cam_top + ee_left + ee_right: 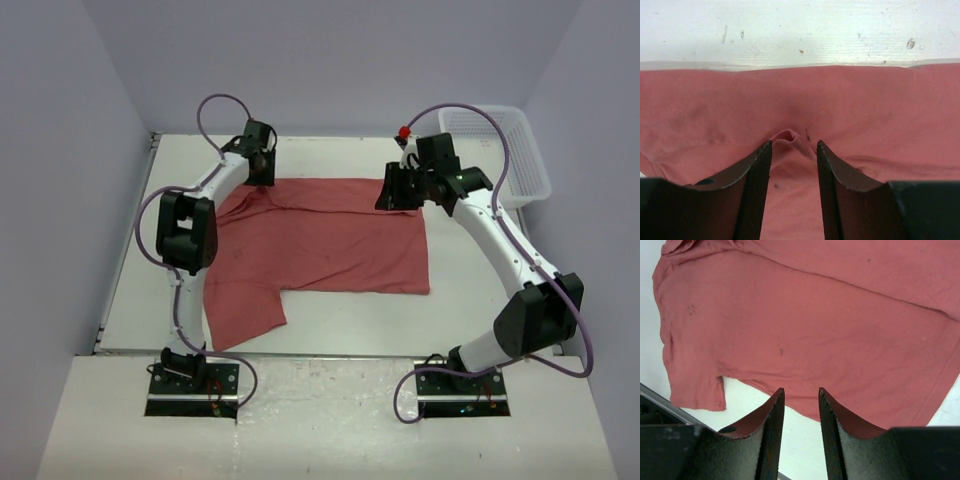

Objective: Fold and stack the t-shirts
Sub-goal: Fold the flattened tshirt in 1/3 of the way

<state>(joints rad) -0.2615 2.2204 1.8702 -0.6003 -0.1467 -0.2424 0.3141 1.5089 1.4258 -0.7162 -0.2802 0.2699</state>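
Observation:
One brick-red t-shirt [320, 240] lies spread on the white table [330, 325], a sleeve [245, 310] pointing toward the near left. My left gripper [262, 175] is down on its far edge near the left corner. In the left wrist view its fingers [792, 145] stand apart on the t-shirt [865, 100], with a small raised wrinkle [787, 135] between the tips. My right gripper [398, 195] hangs over the far right corner. In the right wrist view it is open [801, 390] above the t-shirt [815, 315] edge, with bare table between the fingers.
A white mesh basket [505, 150] stands at the far right corner of the table. Bare tabletop [790, 35] runs beyond the shirt's far edge. The table's metal rim [660, 400] shows at the lower left of the right wrist view.

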